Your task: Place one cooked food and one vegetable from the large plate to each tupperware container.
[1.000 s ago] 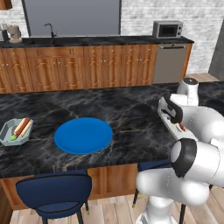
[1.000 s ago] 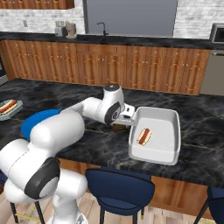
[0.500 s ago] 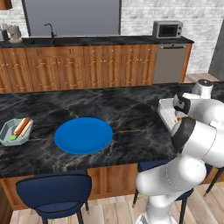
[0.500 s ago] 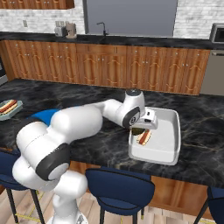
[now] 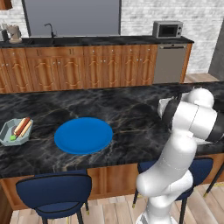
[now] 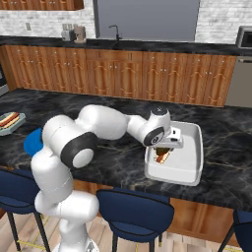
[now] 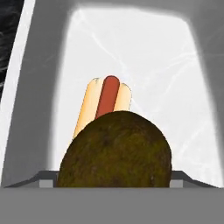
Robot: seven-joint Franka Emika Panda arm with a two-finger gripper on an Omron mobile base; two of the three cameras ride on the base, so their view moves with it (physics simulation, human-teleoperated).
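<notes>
The gripper hung over a white rectangular tub near the counter's right front edge, clasping a dark green-brown avocado above a hot dog. The large plate lay bare mid-counter, beside the tupperware container.

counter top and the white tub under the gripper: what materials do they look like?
Counter top: polished dark stone, likely marble or granite, going by the pale veins and soft sheen. White tub: looks like glossy plastic or glazed ceramic, with smooth thick walls, rounded corners and faint streaks on its floor in the hand view; the render leaves it open.
</notes>
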